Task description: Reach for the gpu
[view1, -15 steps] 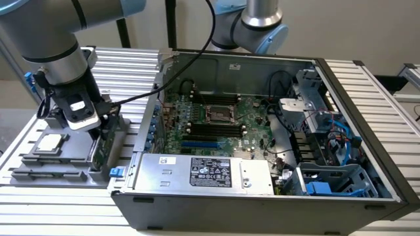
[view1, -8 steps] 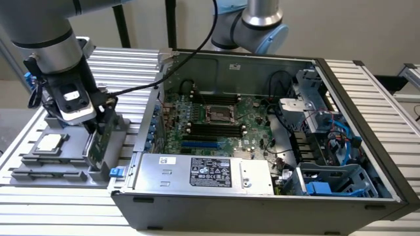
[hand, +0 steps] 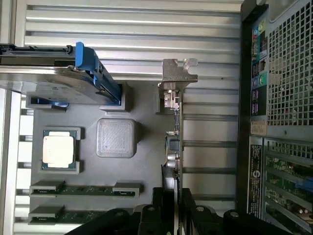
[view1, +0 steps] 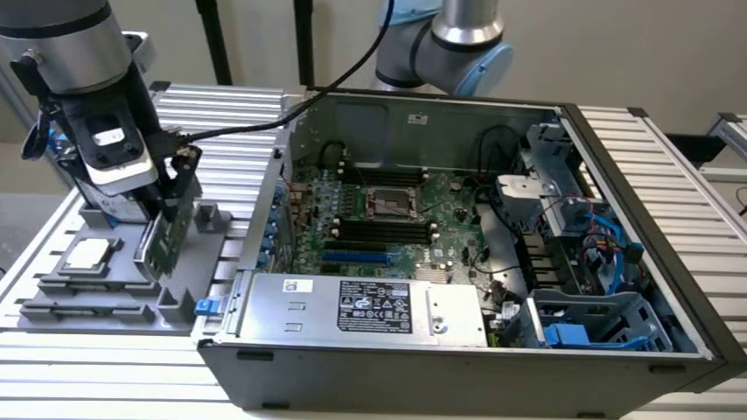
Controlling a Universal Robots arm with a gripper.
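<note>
The open computer case [view1: 467, 372] is noted beside the grey tray [hand: 146, 166], above which the gpu [hand: 175, 142], a thin green card with a silver end bracket, is held on edge. Hard drive [hand: 49, 85] and processor [hand: 58, 149] are seated in the tray. The gripper [hand: 175, 196] is set at the card's edge; it is closed on the card.

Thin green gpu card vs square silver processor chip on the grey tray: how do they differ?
Pose: the thin green gpu card hangs on edge from the gripper; the square silver processor chip lies flat in its recess. Shape: the gpu card is long and rectangular, the chip small and square. Only the chip sits in the grey moulded tray.
</note>
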